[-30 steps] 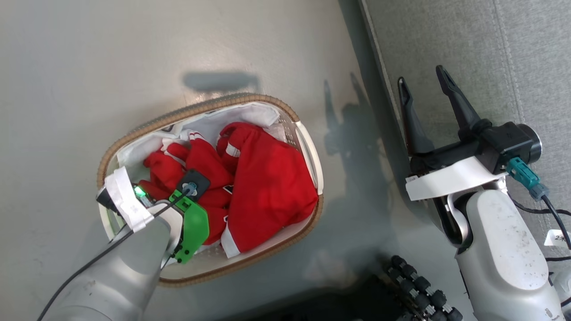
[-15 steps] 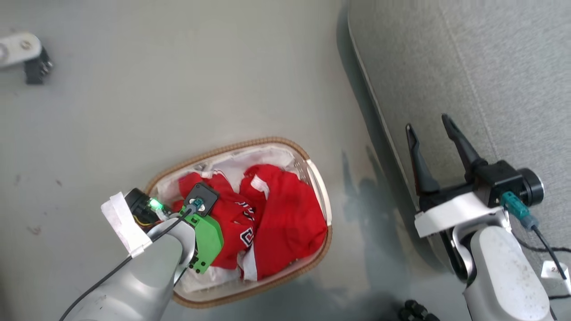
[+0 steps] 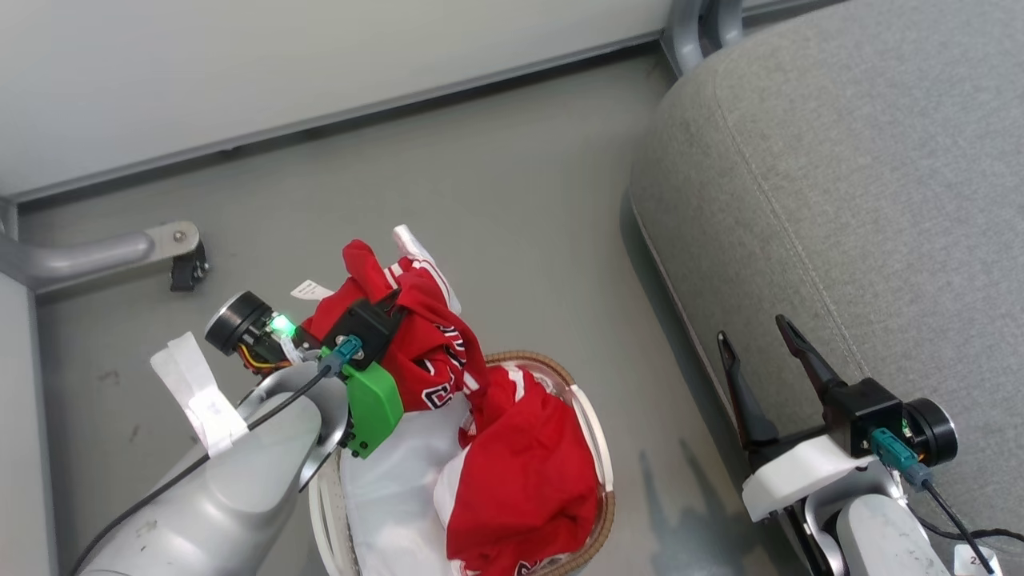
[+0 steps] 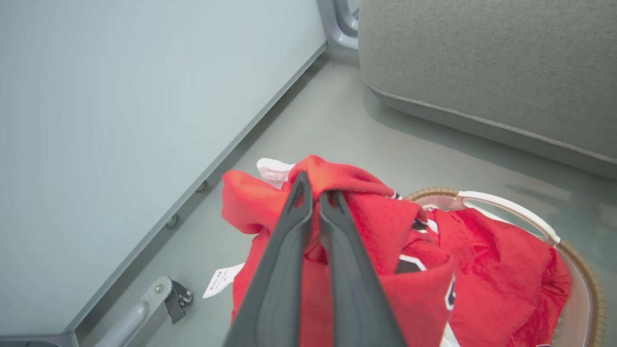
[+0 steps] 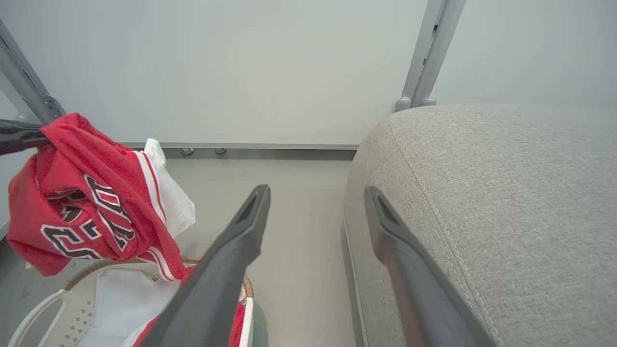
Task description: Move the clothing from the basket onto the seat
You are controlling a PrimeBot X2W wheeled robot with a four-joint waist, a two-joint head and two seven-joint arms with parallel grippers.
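Nearest, the basket (image 3: 598, 448) holds one red garment (image 3: 520, 480), slumped to its right over the white liner sheet (image 3: 392, 480). The right gripper (image 3: 752, 330) stands spread and empty beside the left edge of the seat (image 3: 864, 200). Just beyond the basket, the left gripper (image 4: 311, 195), down among the clothes a second ago, has risen clamped on the other garment (image 3: 416, 352). That garment now dangles above the basket's far rim. No clothing lies on the visible part of the seat yet, so the carry across likely comes next.

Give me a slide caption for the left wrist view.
Left gripper shut on a red garment, basket below, grey seat beyond.
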